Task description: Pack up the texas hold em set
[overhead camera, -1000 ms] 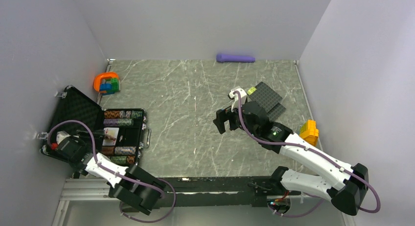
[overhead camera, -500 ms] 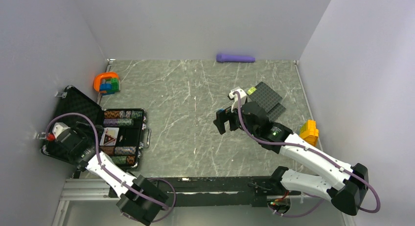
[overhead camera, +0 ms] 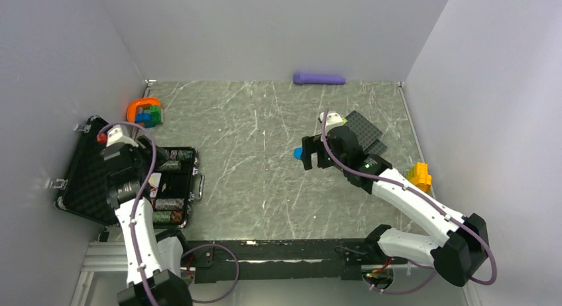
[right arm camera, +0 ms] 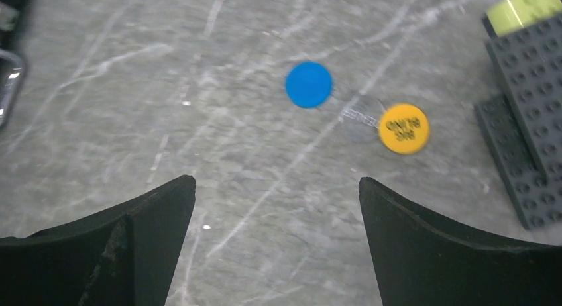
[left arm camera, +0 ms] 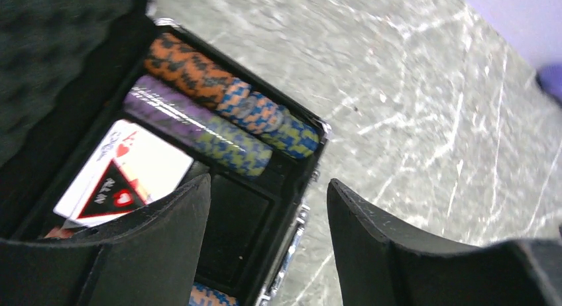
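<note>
The black latch case (overhead camera: 85,165) lies open at the left, its foam lid back against the wall. Striped chip stacks (left arm camera: 219,89) fill its rows, and a card with a black triangle (left arm camera: 109,193) lies beside them. My left gripper (left arm camera: 268,187) hangs open over an empty compartment at the case's right rim, holding nothing; from above it (overhead camera: 140,165) is over the tray. A blue disc (right arm camera: 308,84) and a yellow disc (right arm camera: 403,128) lie on the table. My right gripper (right arm camera: 277,181) is open above the bare marble just short of them, seen from above (overhead camera: 307,155) beside the blue disc (overhead camera: 297,153).
Black studded plates (right arm camera: 530,87) lie right of the discs with a lime brick (right arm camera: 523,8) on them. An orange ring toy (overhead camera: 144,112) sits in the far left corner, a purple cylinder (overhead camera: 319,78) lies against the back wall, and a yellow block (overhead camera: 419,177) is by the right wall.
My left arm has swung from the lid's near corner up over the tray, and its jaws have widened. The right gripper has shifted slightly right and away, uncovering the blue disc.
</note>
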`<control>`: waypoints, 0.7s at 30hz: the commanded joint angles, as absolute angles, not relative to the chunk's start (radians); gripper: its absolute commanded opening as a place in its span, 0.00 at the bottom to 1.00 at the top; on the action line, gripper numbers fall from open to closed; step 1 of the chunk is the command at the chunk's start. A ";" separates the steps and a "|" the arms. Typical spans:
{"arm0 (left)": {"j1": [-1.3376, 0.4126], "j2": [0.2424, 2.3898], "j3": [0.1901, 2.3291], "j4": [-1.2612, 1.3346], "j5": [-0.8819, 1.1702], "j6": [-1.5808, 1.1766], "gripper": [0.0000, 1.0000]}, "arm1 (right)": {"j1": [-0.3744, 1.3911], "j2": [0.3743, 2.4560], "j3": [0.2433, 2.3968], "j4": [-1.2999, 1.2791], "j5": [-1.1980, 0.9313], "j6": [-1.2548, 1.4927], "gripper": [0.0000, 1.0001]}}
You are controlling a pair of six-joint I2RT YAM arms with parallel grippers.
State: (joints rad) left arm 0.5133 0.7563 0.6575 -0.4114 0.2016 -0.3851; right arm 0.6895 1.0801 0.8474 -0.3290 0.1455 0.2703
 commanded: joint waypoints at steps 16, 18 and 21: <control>-0.153 1.229 1.076 -0.219 0.184 -0.179 0.69 | 0.333 1.413 0.954 -0.444 0.005 0.339 0.86; -0.154 1.221 1.056 -0.214 0.197 -0.183 0.69 | 0.332 1.458 0.968 -0.429 0.005 0.340 0.85; -0.155 1.199 1.032 -0.205 0.204 -0.185 0.70 | 0.331 1.532 0.995 -0.409 -0.030 0.346 0.81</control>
